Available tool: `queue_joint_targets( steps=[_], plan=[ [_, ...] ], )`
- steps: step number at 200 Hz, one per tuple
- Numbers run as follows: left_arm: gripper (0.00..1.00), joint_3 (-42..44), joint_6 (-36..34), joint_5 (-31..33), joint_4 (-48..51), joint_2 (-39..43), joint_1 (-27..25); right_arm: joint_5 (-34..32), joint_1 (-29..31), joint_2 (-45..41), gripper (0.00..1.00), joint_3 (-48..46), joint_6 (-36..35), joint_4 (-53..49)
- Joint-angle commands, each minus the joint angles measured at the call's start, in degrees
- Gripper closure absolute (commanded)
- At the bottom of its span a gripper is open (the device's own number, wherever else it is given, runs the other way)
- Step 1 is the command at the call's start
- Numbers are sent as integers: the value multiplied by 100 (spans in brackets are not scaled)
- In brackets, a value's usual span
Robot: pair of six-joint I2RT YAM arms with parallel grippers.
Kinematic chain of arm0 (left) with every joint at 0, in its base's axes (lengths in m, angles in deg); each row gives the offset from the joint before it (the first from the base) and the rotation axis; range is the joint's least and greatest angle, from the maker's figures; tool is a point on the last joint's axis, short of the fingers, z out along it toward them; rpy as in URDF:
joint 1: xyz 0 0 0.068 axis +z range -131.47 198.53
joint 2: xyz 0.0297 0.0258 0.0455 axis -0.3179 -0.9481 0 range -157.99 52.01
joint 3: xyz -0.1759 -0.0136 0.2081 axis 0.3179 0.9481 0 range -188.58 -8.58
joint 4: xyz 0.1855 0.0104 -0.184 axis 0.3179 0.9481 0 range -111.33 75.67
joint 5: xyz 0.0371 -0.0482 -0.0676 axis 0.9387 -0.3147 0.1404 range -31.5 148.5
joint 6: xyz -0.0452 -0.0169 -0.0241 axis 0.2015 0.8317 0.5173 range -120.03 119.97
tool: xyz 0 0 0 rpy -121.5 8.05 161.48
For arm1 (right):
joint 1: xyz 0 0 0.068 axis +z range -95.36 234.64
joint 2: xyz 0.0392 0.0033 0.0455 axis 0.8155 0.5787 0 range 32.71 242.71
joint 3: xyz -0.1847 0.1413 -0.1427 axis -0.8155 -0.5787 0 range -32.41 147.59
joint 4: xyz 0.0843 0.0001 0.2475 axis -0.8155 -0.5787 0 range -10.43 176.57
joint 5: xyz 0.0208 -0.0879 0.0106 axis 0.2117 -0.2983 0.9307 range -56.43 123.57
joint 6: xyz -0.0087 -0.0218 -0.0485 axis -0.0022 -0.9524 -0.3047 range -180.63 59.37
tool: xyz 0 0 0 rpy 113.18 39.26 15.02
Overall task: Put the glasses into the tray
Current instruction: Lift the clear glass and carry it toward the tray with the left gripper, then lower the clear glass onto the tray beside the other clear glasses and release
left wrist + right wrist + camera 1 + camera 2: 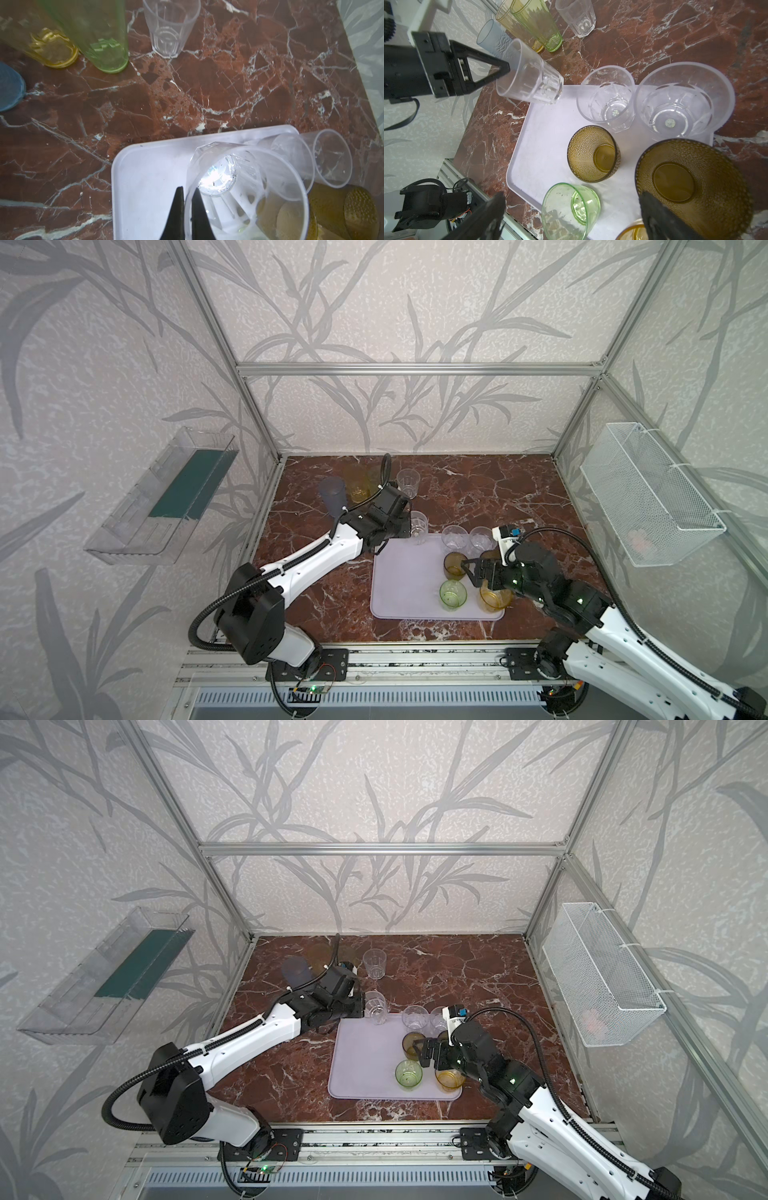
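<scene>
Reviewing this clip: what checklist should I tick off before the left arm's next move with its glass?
1. Grip: left pincer shut on the clear glass rim: ok.
2. Position: clear glass above a corner of the tray: ok.
3. Contact: glass base touching the tray: not yet.
4. Landing room: bare tray floor beside that corner: ok.
5. Other arm: right pincer open, gripping nothing: ok.

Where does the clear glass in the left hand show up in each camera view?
In a top view: clear glass over the tray's far edge, near its left corner.
In a top view: same spot.
Left wrist: seen down its mouth, wall pinched by the left hand.
Right wrist: the glass at the left hand's tip, base over the tray's corner.
Shared landmark: that rounded corner of the lilac tray.
</scene>
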Motion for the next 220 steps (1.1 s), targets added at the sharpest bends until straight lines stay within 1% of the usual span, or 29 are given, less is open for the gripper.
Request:
queue_joint_targets(
  steps=[1, 95, 220],
  plan=[
    [100, 51, -59, 208, 17, 111, -80, -63, -48, -52, 1, -77, 71, 77],
    [100, -125, -130, 111, -51, -474, -364, -71, -77, -214, 1, -207, 191, 48],
    [100, -468, -30, -100, -213, -1217, -481, -64, -134, -269, 1, -234, 188, -12]
  ],
)
